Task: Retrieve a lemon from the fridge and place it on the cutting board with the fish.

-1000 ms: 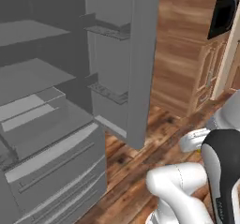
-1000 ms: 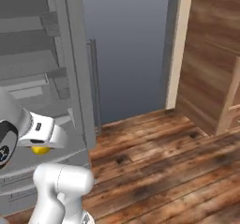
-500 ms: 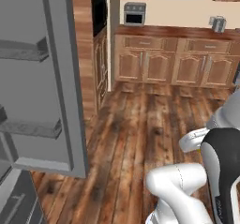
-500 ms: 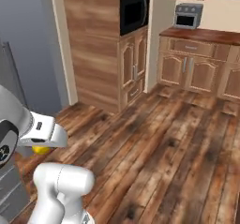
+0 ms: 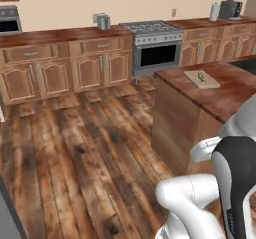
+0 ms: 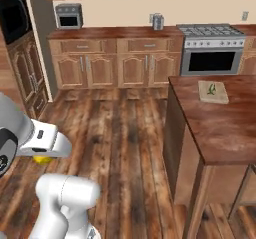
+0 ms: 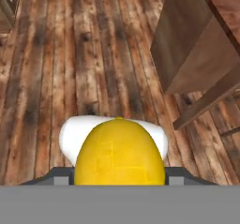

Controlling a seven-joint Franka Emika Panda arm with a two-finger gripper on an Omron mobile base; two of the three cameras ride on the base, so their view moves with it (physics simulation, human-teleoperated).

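Observation:
My gripper [image 7: 119, 174] is shut on the lemon [image 7: 119, 155], a bright yellow fruit that bulges large at the bottom of the hand view. In the right base view the lemon [image 6: 41, 159] peeks out under my white hand [image 6: 46, 142], low over the floor at the left. The light tan cutting board [image 5: 201, 79] lies on the reddish-brown island counter, with the small greenish fish [image 5: 201, 76] on it. From the right the cutting board [image 6: 213, 92] and the fish [image 6: 212, 88] lie on the island's far end. A grey sliver of the fridge [image 5: 6, 218] edges the lower left.
The island [image 6: 215, 128] stands to my right, its brown side panel [image 7: 187, 45] and a leg close by in the hand view. Wooden cabinets [image 6: 115, 58], a stove [image 6: 212, 53] and a wall oven [image 6: 69, 16] line the back wall. Plank floor [image 5: 85, 148] lies between.
The base has turned, so both base views swung from the open fridge to the kitchen with the island and cutting board. The lemon stays in my gripper, held as before.

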